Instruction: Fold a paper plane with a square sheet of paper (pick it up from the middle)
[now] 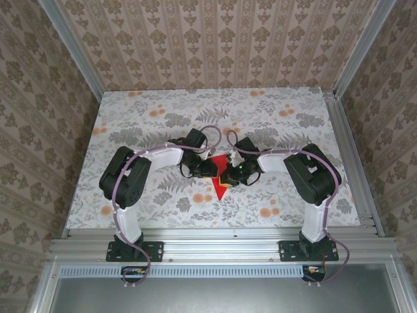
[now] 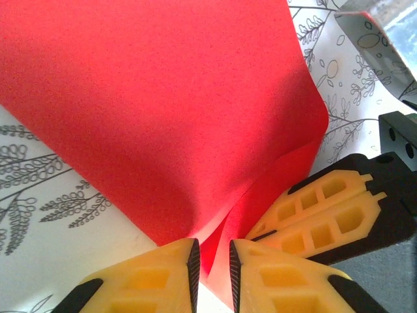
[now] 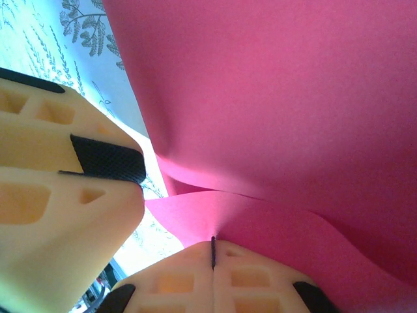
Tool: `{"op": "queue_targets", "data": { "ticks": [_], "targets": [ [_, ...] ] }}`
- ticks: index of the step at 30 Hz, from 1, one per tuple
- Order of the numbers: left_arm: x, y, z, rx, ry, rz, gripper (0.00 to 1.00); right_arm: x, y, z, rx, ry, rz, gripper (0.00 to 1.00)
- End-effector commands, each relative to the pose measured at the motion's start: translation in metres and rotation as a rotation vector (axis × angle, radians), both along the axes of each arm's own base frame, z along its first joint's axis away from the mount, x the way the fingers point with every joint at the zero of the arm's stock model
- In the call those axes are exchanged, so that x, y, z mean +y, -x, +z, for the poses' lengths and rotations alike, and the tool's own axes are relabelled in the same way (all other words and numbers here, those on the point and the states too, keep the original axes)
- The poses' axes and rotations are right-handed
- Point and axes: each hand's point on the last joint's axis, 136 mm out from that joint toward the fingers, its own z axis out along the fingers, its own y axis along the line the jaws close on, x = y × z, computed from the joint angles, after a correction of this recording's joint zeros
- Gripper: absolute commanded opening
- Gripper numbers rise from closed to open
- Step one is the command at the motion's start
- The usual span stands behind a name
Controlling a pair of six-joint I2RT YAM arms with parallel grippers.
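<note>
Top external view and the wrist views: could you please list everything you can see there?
paper: one, red, table centre, between the grippers
table: one, white with grey and orange florals
walls: three, beige patterned, around the table
rail: one, silver, near edge
left arm: one, white and black, on the rail
right arm: one, white and black, on the rail
left gripper: one, yellow fingers, paper in its narrow gap
right gripper: one, yellow fingers, shut on the paper

Square sheet of paper [image 1: 217, 188]: over table [image 1: 163, 111] centre. Left gripper [image 1: 211, 169] at its 9 o'clock edge; right gripper [image 1: 227, 176] at its 3 o'clock edge; both touching.
</note>
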Motion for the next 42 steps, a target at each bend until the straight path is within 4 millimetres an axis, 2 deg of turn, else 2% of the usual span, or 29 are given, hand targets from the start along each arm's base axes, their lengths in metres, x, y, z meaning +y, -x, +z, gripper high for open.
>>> {"op": "queue_targets", "data": {
  "ticks": [1,9,18,29,42],
  "targets": [
    [0.002,0.012,-0.01,0.035,-0.016,-0.039,0.22,-0.003,0.008,-0.005,0.019,0.017,0.008,0.01],
    [0.006,0.013,-0.015,0.037,-0.047,-0.049,0.2,-0.003,0.008,-0.005,0.017,0.016,0.01,0.01],
    [0.005,0.014,-0.015,0.041,-0.043,-0.055,0.12,-0.003,0.008,-0.005,0.018,0.016,0.012,0.01],
    [0.01,0.01,-0.02,0.031,-0.084,-0.059,0.07,-0.003,0.008,-0.003,0.013,0.015,0.012,0.01],
    [0.024,0.009,-0.033,0.01,-0.201,-0.09,0.06,-0.002,0.004,0.015,-0.026,-0.003,0.009,0.12]
  ]
}}
